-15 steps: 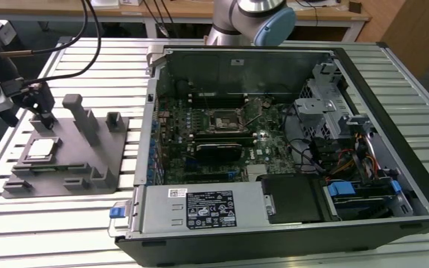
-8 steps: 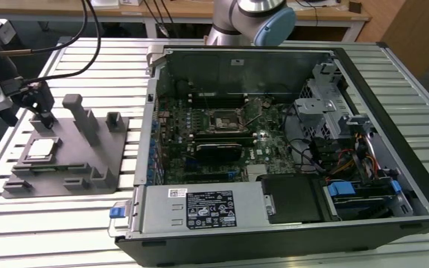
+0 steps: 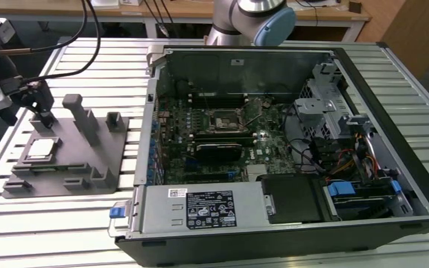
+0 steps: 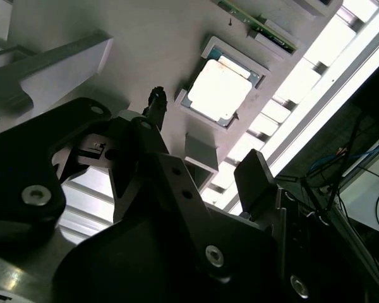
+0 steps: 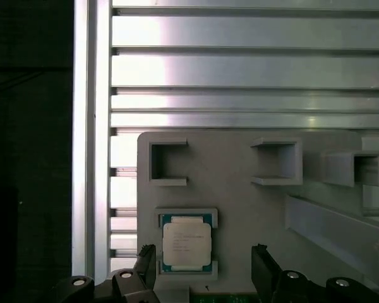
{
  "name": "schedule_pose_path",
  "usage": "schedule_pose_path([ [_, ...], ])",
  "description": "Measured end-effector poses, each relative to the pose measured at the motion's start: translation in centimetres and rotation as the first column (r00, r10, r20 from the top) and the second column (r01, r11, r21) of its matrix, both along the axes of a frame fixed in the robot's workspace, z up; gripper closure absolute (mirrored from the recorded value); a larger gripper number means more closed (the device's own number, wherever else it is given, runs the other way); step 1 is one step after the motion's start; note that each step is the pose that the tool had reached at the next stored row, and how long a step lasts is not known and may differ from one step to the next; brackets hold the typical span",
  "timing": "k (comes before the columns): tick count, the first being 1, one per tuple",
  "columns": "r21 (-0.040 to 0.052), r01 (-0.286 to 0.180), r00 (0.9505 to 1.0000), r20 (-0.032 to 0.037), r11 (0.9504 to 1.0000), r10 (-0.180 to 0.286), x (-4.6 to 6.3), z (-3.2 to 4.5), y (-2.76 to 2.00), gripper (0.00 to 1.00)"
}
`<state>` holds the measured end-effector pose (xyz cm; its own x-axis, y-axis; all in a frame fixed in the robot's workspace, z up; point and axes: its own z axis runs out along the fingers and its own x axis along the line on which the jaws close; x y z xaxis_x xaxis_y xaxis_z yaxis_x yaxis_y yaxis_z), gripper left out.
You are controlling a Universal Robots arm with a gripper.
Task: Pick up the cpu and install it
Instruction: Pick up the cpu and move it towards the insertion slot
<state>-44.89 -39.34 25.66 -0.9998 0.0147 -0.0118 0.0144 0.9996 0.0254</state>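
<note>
Exterior view: the gripper (image 3: 37,114) hangs over the far end of a grey plate (image 3: 69,170) that lies on the slatted metal table (image 3: 51,223), at the exterior view's left. The cpu (image 3: 42,148) lies flat in a shallow framed nest on that plate, silver top up, just below and in front of the gripper. Upright posts (image 3: 80,120) rise from the plate beside it.

At the exterior view's right, well apart from the plate, an open computer case (image 3: 393,128) lies on its side on the same table. Its green board (image 3: 267,139) faces up, with a square socket (image 3: 222,119) near the middle. The arm's base (image 3: 252,22) stands behind the case.

In the first wrist view the cpu (image 5: 186,245) sits square in its nest on the plate (image 5: 240,208), and the two black fingers (image 5: 145,265) stand wide apart, one on each side of it, with the gripper (image 5: 205,268) centred nearly over one edge of the chip. No finger touches the cpu; grey plate shows between the right tip and the nest frame.

In the second wrist view the cpu (image 4: 220,88) glares bright against the plate (image 4: 145,38), clear of the spread gripper (image 4: 205,129), which holds nothing.
</note>
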Motion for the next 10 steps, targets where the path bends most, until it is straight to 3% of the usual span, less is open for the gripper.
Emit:
schedule_pose_path([
  [10, 0.0, 0.0, 1.0, 0.0, 1.0, 0.0, 0.0, 0.22, 0.0, 0.3],
])
